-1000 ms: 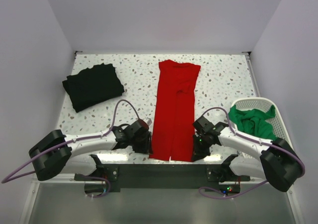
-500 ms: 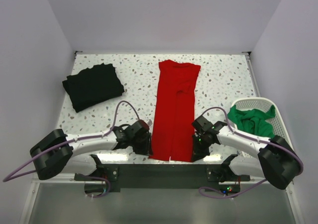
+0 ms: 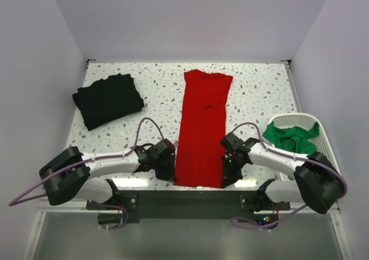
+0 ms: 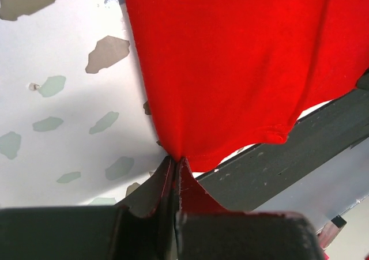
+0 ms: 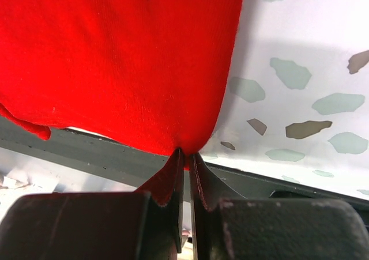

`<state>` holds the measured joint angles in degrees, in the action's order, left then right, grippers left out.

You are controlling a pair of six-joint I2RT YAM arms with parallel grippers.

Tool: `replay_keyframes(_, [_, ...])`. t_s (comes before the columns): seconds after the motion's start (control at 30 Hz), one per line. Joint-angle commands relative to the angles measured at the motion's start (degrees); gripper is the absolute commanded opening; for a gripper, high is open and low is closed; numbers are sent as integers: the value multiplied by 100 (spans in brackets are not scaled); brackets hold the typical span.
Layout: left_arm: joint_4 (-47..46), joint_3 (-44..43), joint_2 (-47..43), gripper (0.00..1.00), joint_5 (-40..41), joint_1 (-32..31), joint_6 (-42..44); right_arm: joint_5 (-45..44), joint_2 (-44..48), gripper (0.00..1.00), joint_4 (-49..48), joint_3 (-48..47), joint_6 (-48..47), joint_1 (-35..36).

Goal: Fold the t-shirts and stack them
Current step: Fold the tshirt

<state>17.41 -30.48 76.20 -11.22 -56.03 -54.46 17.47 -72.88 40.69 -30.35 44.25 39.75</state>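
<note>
Three t-shirts are counted: the red t-shirt (image 3: 203,127) is laid at the counter (image 3: 155,93) centre, its near corners clamped in the jaws of the left gripper (image 3: 168,169) and right gripper (image 3: 226,170); the black t-shirt (image 3: 108,100) is at ten o'clock; the green t-shirt (image 3: 293,140) is held in the one basket (image 3: 323,139), at four o'clock.

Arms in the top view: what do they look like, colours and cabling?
Both alike: the left arm and right arm have white links between bulky black joints. A lilac cable loops along each. The left hand and right hand are black, with matte, tapered fingers.
</note>
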Motion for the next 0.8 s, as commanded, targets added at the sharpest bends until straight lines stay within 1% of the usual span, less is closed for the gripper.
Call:
replay_keyframes(0.0, [403, -107, 132, 0, 103, -66, 233, -42, -24, 0, 386, -225, -162, 24])
replay_keyframes(0.17, [720, -545, -123, 0, 471, -83, 243, -68, 239, 0, 896, -542, -180, 33])
replay_keyframes(0.27, [869, -914, -273, 0, 717, -75, 225, -419, 485, 0, 1466, -919, -48, 33])
replay_keyframes(0.37, [914, -1222, -273, 0, 815, -22, 295, -613, 617, 0, 1705, -1262, 84, 24])
replay_keyframes(0.53, [826, -1592, -80, 0, 745, 197, 453, -1078, 442, 0, 1864, -1825, 145, 24])
replay_keyframes(0.77, [325, -1637, 52, 0, 437, 768, 594, -1580, 134, 0, 1671, -2308, 338, -20])
